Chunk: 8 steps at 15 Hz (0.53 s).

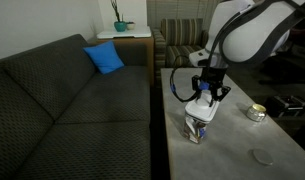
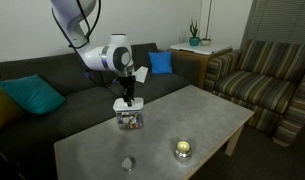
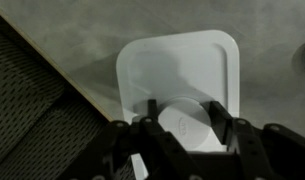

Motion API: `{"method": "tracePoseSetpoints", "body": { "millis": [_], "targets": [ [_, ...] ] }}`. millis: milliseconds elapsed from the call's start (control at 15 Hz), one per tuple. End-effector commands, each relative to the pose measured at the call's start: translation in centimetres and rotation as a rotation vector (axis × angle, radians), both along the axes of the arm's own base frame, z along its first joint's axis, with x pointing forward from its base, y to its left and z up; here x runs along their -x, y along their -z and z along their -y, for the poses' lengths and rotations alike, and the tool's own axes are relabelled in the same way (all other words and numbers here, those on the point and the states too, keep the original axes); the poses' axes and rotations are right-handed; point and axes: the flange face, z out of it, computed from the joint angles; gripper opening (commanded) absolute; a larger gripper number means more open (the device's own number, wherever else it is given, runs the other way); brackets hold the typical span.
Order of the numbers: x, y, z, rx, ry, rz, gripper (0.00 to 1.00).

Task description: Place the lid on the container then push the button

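Gripper (image 3: pixel 185 108) fingers fill the foot of our wrist view, spread apart and clasping nothing, and they hide the near edge of the lid (image 3: pixel 177 60). We see the lid sitting atop the container (image 1: pixel 199 130) on the table (image 1: pixel 237 140). Whether the fingers touch it, we cannot tell.

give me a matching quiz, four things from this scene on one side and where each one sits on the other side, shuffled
Things:
1. lid
2. grey disc
3. blue cushion
4. potted plant

Places:
a. on the sofa
b. on the wooden side table
c. directly under the pincer
d. lying flat on the table

Pairs: 1-c, 2-d, 3-a, 4-b
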Motion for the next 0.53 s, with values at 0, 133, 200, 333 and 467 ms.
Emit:
{"method": "tracePoseSetpoints", "body": {
  "millis": [0, 133, 200, 333, 467],
  "targets": [
    [0.6, -1.0, 0.4, 0.035, -0.012, -0.007, 0.82],
    [0.8, -1.6, 0.3, 0.048, -0.017, -0.001, 0.89],
    [0.9, -2.0, 0.2, 0.058, -0.018, 0.005, 0.97],
    [0.9, -2.8, 0.2, 0.076, -0.02, 0.015, 1.0],
    [1.0, -3.7, -0.1, 0.087, -0.023, 0.027, 1.0]
  ]
}}
